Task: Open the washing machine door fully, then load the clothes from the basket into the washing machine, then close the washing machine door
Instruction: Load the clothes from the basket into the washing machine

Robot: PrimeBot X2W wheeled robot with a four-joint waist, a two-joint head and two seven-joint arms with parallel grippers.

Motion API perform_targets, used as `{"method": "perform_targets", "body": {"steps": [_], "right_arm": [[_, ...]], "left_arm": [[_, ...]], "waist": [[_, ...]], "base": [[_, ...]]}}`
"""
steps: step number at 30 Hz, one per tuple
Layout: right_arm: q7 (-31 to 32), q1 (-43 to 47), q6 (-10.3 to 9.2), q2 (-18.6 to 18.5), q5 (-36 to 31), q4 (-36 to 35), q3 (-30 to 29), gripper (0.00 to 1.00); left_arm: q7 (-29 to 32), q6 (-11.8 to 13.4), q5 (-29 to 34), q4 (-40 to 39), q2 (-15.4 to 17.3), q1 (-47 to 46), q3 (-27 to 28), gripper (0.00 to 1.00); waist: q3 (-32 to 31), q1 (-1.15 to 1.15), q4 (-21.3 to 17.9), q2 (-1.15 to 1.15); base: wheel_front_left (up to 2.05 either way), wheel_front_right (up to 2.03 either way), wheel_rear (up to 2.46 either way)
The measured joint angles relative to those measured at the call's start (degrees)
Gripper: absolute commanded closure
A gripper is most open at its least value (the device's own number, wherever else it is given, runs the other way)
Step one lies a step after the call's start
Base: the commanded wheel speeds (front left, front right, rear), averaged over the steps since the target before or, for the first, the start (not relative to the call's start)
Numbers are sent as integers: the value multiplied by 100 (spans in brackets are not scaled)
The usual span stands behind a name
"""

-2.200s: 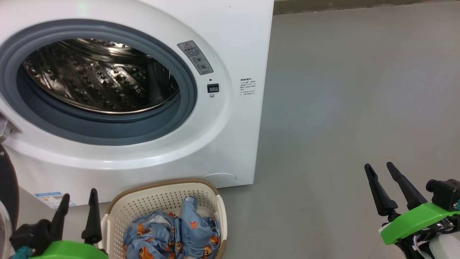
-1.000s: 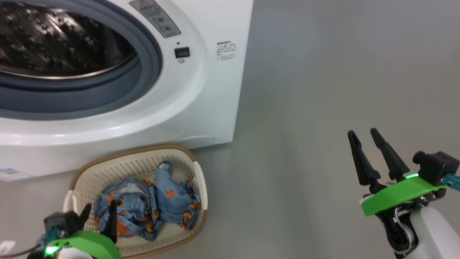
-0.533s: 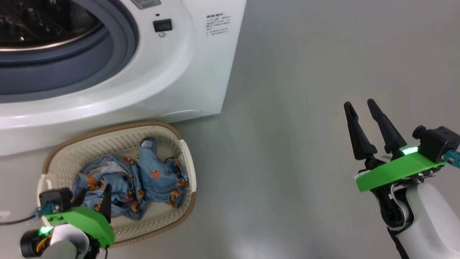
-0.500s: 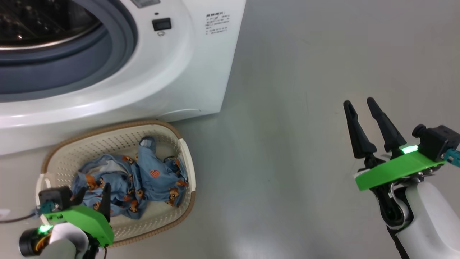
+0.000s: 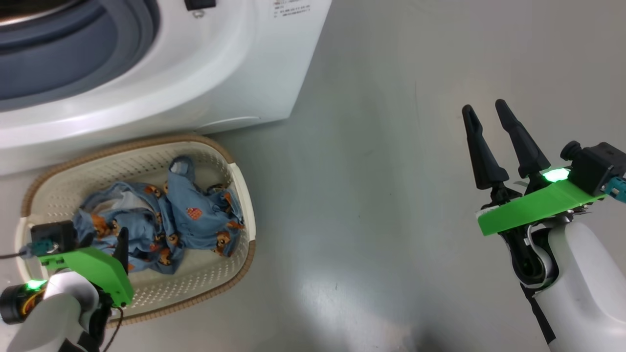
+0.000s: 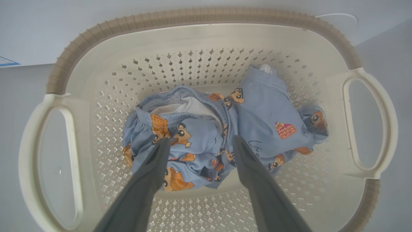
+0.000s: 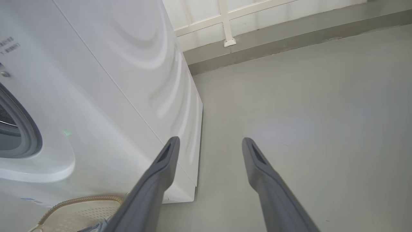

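left hand (image 6: 201, 141): released, fingers spread, pointing down at the clothes (image 5: 195, 215), grasping nothing.
right hand (image 5: 483, 106): released, fingers up, over the floor (image 5: 381, 195), well apart from the basket (image 5: 247, 205).
clothes: heaped in the basket, before the washing machine (image 5: 220, 73).
change: camera tilted down; left hand, earlier beside the basket, now over it.

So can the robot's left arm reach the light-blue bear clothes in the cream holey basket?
Probably yes: the left gripper hangs open over the light-blue bear-print clothes in the cream basket, with nothing between them.
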Motion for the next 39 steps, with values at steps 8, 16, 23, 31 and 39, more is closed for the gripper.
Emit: {"method": "perform_targets", "body": {"steps": [8, 16, 23, 31, 39], "right_arm": [[-1, -202, 0, 53, -21, -56, 124, 0], [-1, -387, 0, 54, -25, -159, 136, 0], [-1, -473, 0, 102, -44, -212, 185, 0], [-1, -553, 0, 132, -45, -231, 293, 0], [-1, -552, 0, 144, -45, -231, 447, 0]], "left_arm": [[366, 0, -211, 275, 169, -239, -320, 0], [686, 0, -298, 310, 330, -614, -647, 0], [1016, 0, -463, 335, 509, -836, -987, 0], [1265, 0, -654, 355, 570, -877, -1239, 0], [1457, 0, -931, 309, 637, -872, -1457, 0]], "waist": [[279, 0, -101, 0], [611, 0, -183, 0], [924, 0, -295, 0], [1010, 0, -420, 0], [956, 0, -497, 0]], "base": [[0, 0, 0], [0, 0, 0], [0, 0, 0], [0, 0, 0], [0, 0, 0]]}}
